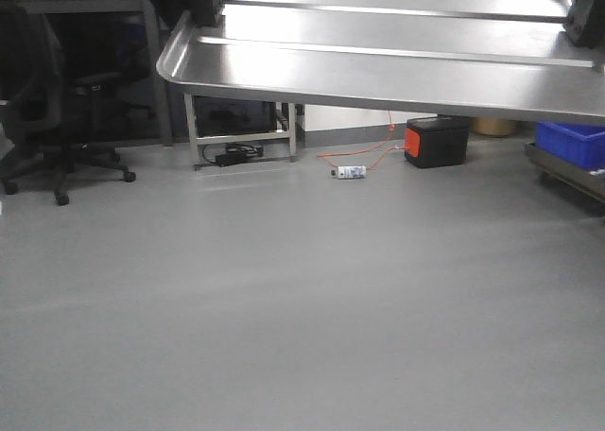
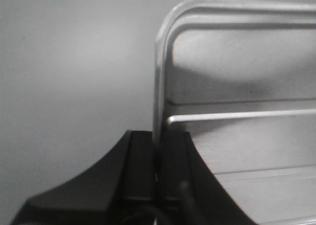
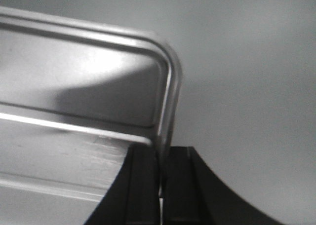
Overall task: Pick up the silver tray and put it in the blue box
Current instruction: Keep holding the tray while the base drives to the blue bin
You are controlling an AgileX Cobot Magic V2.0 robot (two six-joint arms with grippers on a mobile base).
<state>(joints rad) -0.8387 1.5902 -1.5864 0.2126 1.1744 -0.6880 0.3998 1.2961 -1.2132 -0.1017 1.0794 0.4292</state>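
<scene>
Exterior front-facing view showed the silver tray held above the floor, left pincer and right pincer each clamped tight on an end rim. Probably mid-carry; next it needed moving right to the blue box and lowering level.

Ridged silver tray aloft, blue box far right

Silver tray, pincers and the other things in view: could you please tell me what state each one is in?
silver tray: lifted in the air, clamped at both ends.
left pincer: shut on the tray's rim.
right pincer: shut on the tray's rim.
blue box: standing at far right, tray not yet in it.
bottle: lying on its side.
</scene>
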